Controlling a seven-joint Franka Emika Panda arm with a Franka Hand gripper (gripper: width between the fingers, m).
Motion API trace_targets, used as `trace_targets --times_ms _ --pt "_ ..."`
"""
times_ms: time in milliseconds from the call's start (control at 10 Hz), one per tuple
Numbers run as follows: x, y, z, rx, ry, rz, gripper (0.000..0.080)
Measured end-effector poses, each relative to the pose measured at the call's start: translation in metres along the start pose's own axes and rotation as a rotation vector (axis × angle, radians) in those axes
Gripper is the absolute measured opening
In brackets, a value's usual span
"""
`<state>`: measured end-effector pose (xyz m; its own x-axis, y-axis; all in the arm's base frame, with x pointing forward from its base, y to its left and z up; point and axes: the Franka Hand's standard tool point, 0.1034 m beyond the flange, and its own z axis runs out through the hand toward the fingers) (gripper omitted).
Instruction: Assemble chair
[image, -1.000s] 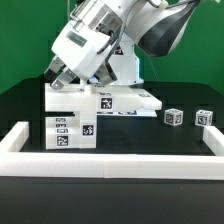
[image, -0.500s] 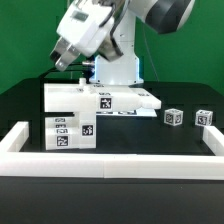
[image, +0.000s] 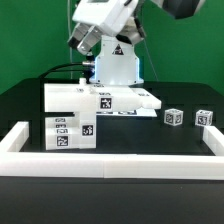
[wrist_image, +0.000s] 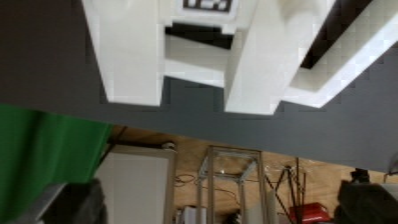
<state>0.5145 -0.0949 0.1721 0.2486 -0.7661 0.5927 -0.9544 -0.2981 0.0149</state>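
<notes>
White, matte and blocky, the chair parts (image: 75, 112) with their black-and-white square tags sit stacked on the black table (image: 150, 135) toward the exterior view's left. A flat panel (image: 132, 100) reaches out from the stack toward the right. Two small white tagged cubes (image: 174, 117) lie well apart from it, further to the exterior view's right, inside the plain white border rails (image: 110, 162). The glossy two-finger gripper (image: 80, 50) hangs high above the stack, touching nothing — its jaws stand wide and empty.

Judged from this, the arm is between grasps: the stacked pieces look joined, and loose pieces wait. The next move probably calls for crossing to a cube, lining the wide jaws over it and coming down square, so the small piece does not skid.

Only the exterior view shows the cubes and the arm's height. Only the wrist view gives a close look along two parallel white bars (wrist_image: 134, 50) of the stack with a dark gap between them — the fingers themselves show at its bottom corners.
</notes>
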Motion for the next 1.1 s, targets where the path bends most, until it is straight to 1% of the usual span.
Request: trace_targets --times_ms 200,300,400,500,600,800,1100 --pt "0.003 0.003 0.003 -0.007 0.007 0.002 0.0649" --pt "0.002 0.003 0.002 -0.004 0.021 -0.057 0.0649" --pt "-0.007 0.005 -0.002 0.005 0.044 -0.176 0.0649" --pt "-0.016 0.002 -0.011 0.029 0.046 -0.268 0.0649" --pt "-0.02 -0.002 -0.016 0.047 0.041 -0.343 0.0649" --pt "-0.031 -0.01 -0.025 0.092 0.013 -0.476 0.0649" --pt "-0.028 -0.008 -0.023 0.085 0.02 -0.461 0.0649"
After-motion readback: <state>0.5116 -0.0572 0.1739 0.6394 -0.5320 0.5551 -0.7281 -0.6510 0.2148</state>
